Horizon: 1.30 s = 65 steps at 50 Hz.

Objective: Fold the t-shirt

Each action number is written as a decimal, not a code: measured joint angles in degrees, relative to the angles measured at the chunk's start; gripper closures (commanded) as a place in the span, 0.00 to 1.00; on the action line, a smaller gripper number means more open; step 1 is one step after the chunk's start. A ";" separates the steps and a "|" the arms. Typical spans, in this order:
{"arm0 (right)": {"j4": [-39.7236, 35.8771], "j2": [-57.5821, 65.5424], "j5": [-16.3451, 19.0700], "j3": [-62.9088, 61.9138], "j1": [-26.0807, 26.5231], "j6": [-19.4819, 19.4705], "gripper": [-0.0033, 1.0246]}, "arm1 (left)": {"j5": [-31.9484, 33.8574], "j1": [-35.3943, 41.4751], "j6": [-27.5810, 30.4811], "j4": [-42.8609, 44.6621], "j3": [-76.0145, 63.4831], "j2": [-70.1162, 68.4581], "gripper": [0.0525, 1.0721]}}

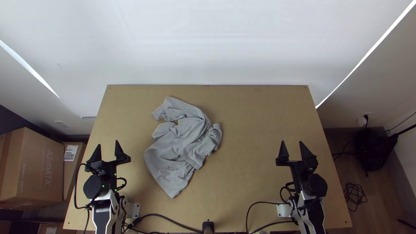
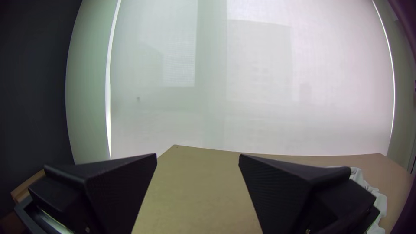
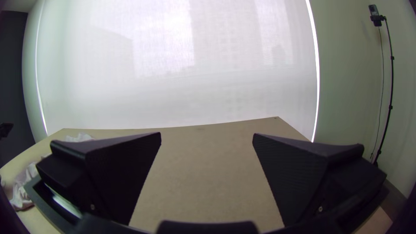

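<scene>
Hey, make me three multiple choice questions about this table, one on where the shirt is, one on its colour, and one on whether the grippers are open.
1. Where is the crumpled cloth t-shirt?
A) Hanging off the table
B) Nearer the black two-fingered left gripper than the matching right gripper
C) On the floor

2. Its colour?
A) Grey
B) Red
C) Yellow

3. The grippers?
A) Both shut
B) Only one open
C) Both open

Key:
1 B: it lies just to the right of the left gripper.
2 A: its fabric looks plain grey.
3 C: each pair of fingers stands apart.
</scene>
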<state>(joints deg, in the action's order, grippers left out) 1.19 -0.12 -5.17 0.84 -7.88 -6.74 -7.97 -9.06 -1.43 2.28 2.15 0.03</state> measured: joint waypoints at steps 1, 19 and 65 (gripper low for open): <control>0.02 0.00 0.02 0.00 0.02 -0.02 0.05 | -0.02 0.00 0.00 0.00 0.07 0.00 0.05; 0.02 0.00 0.00 0.00 0.00 0.00 0.05 | 0.00 0.00 0.00 0.00 0.00 0.00 0.05; 0.02 0.00 0.00 0.00 -2.32 0.98 0.05 | 1.53 2.93 -1.53 -0.35 0.00 0.00 0.05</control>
<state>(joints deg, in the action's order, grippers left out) 1.21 -0.12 -5.17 0.84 -10.20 -5.76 -6.44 -6.13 -2.96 1.93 2.15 0.03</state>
